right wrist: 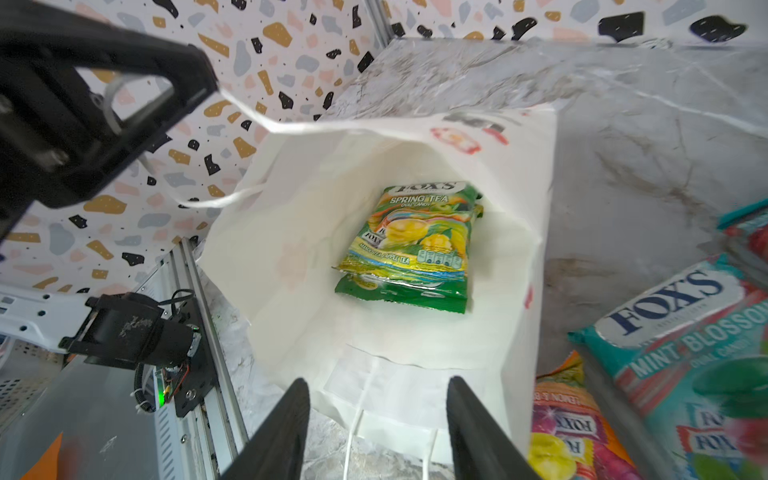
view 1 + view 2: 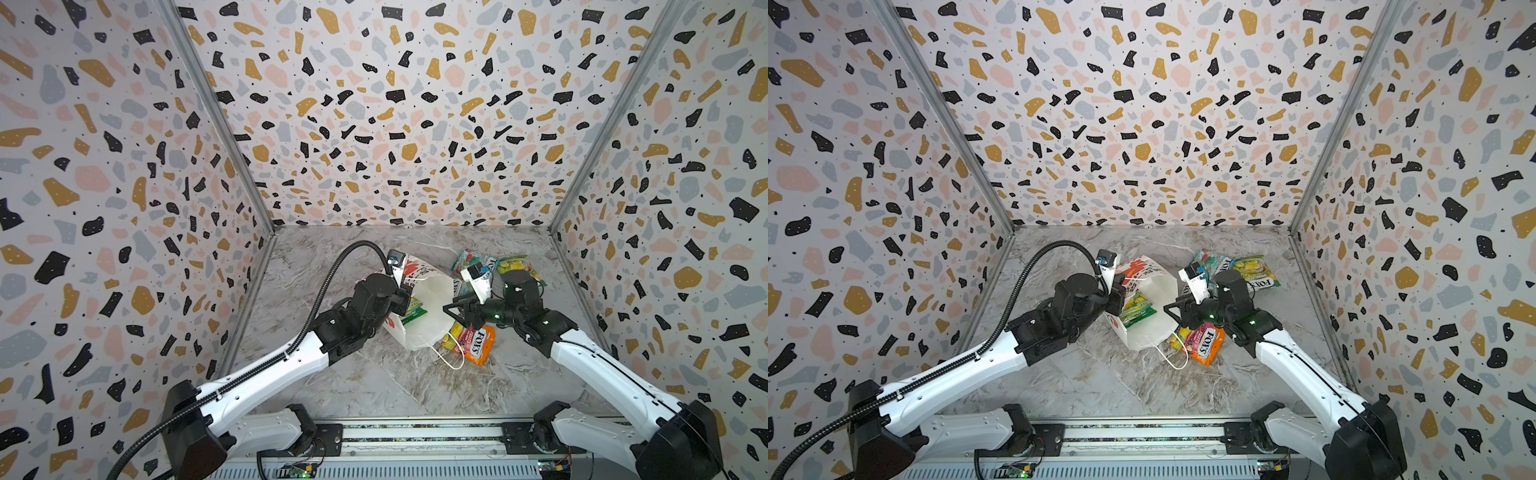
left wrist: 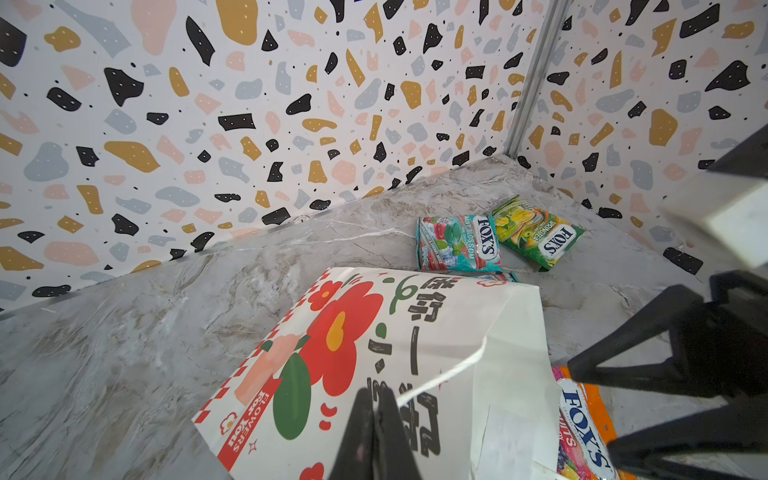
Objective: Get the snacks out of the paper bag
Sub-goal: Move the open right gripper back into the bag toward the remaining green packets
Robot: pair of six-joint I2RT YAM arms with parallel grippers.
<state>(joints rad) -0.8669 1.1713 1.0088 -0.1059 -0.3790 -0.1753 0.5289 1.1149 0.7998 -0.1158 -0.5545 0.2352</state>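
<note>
Currently on the grey marble-patterned worktop (image 2: 374, 386): one white paper gift bag (image 2: 432, 297) with red flower print, lying tilted near the middle, its mouth turned toward the right edge and standing open. Contents: one flat glossy green-and-yellow "Spring Tea" pouch (image 1: 409, 245) resting on the bag's lower wall, with what looks like a second of the same print beneath it. Outside the bag: one teal-and-red "Mint Blossom" pouch (image 3: 457, 243) and one yellow-green pouch (image 3: 536, 232), both flat and touching each other, toward the far right corner; a second "Mint Blossom" pouch nearer, beside the bag and partly under the right gripper; one orange-and-pink "FOX'S" pouch (image 2: 473, 338), flat, just beside the bag's mouth on the side nearer the front edge. Left gripper (image 3: 374, 432): fingers pressed together, pinched on the bag's upper rim. Right gripper (image 1: 378, 415): fingers apart and empty, pointed into the bag's mouth at its near rim, well apart from the pouch inside.
</note>
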